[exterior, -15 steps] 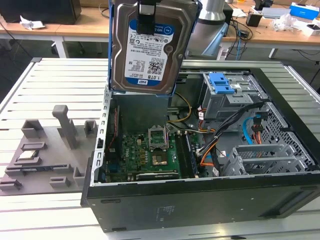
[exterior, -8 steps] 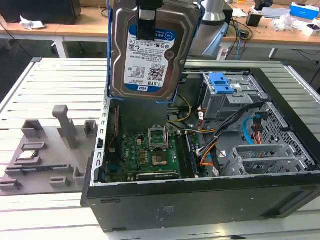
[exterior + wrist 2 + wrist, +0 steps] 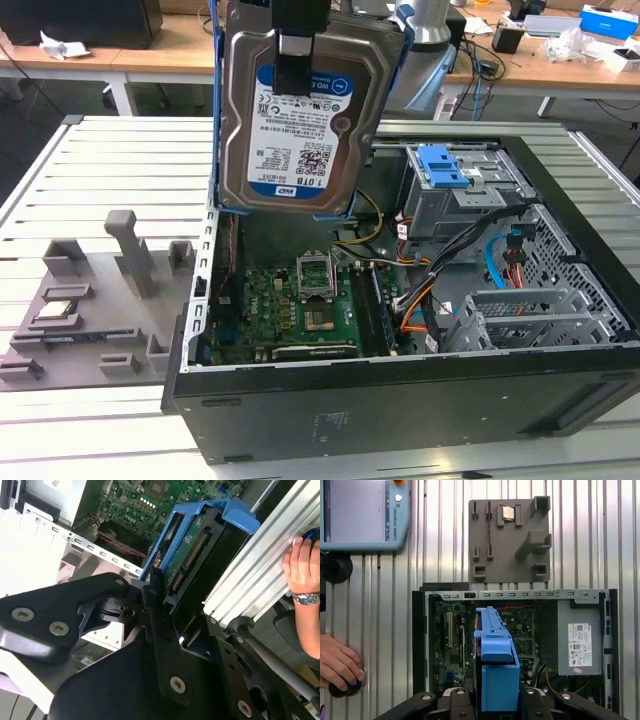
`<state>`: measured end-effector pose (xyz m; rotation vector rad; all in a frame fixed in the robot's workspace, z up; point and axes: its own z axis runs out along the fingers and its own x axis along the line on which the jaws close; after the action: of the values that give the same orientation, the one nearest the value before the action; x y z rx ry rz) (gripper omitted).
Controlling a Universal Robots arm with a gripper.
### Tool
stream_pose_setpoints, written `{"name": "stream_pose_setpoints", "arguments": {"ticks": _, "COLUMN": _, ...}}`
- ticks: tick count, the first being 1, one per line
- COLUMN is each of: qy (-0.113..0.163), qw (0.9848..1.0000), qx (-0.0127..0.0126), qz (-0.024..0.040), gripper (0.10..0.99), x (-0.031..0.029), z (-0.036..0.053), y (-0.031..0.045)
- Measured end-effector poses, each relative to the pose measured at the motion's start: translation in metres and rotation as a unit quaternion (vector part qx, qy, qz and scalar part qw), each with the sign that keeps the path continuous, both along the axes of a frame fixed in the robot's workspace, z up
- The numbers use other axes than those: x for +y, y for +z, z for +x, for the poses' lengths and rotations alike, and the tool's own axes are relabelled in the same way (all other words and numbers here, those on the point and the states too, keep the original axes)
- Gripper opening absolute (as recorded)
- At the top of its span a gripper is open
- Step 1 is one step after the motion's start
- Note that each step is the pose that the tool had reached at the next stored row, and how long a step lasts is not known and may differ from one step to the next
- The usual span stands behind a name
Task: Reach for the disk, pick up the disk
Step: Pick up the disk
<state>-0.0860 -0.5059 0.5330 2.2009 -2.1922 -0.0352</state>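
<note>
- While the open computer case (image 3: 420, 400) is sitting on the slatted table (image 3: 130, 160), the disk (image 3: 300, 110) is hanging well above its motherboard (image 3: 290, 310).
- The gripper (image 3: 155, 587) is clamping the disk by its edge, label facing out in the exterior view.
- Judgement: keeping the grip firm is holding the disk and its blue side bracket (image 3: 496, 665) clear of the case.
- A person's hand (image 3: 337, 665) is resting beside the case.

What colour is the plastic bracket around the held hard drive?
Blue, clearest in the first wrist view on the flat silver metal hard drive's plastic bracket.
</note>
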Motion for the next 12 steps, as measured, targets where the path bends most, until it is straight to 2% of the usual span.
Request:
{"name": "stream_pose_setpoints", "arguments": {"ticks": 5, "qy": 0.0, "qw": 1.0, "qx": 0.0001, "qz": 0.0, "gripper": 0.365, "x": -0.0038, "z": 0.0005, "y": -0.008}}
{"name": "stream_pose_setpoints", "arguments": {"ticks": 10, "qy": 0.0, "qw": 1.0, "qx": 0.0001, "qz": 0.0, "gripper": 0.365, "x": -0.0217, "z": 0.0004, "y": -0.0176}}
{"name": "stream_pose_setpoints", "arguments": {"ticks": 12, "qy": 0.0, "qw": 1.0, "qx": 0.0001, "qz": 0.0, "gripper": 0.365, "x": -0.0252, "z": 0.0004, "y": -0.0191}}
